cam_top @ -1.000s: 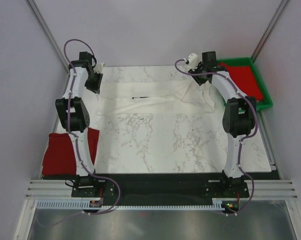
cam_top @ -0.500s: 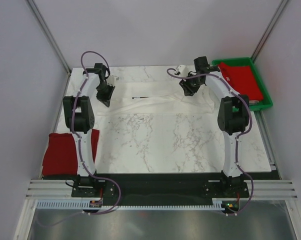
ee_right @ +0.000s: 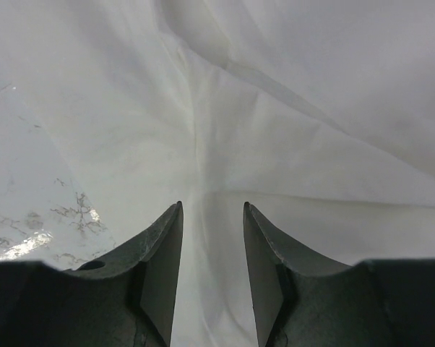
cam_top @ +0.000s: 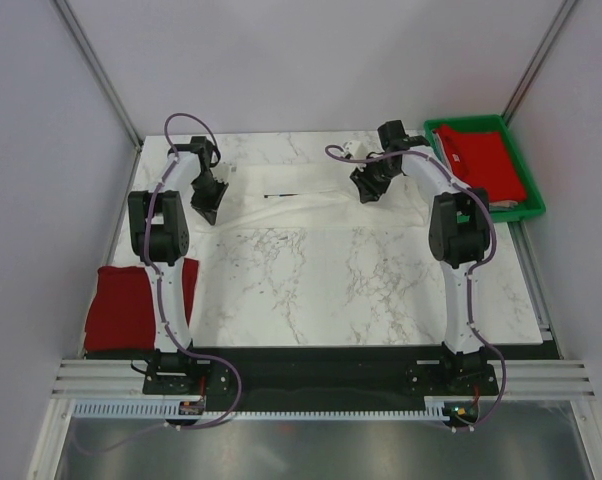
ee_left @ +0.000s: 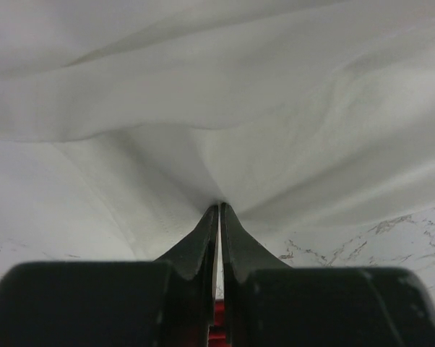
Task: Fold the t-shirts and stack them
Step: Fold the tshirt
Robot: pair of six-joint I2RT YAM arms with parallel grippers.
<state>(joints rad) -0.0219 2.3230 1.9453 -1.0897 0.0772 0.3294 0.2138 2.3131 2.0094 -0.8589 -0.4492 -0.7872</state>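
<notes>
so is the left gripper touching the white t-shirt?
Touching. Left wrist view: the left gripper is shut on a fold of the white t-shirt, cloth puckering into its tips.

Top view: my table [cam_top: 361, 280] fills mid frame, white marble look with grey veins, somewhat glossy. Black strip [cam_top: 321, 357] runs along its near edge. Below that sit aluminium rails [cam_top: 321, 378], then a white slotted cable duct [cam_top: 311, 408]. Bottom of frame is a dull grey metal sheet [cam_top: 311, 450].

Three plain pale grey walls box it in: back wall [cam_top: 311, 60] across the top, left wall [cam_top: 31, 200], right wall [cam_top: 591, 250]. A slanted metal post [cam_top: 96, 72] stands upper left, a second post [cam_top: 539, 60] upper right.

Light is even and soft, with faint shadows. Right wrist view: small glare patch on the marble [ee_right: 22, 246], lower left.
</notes>
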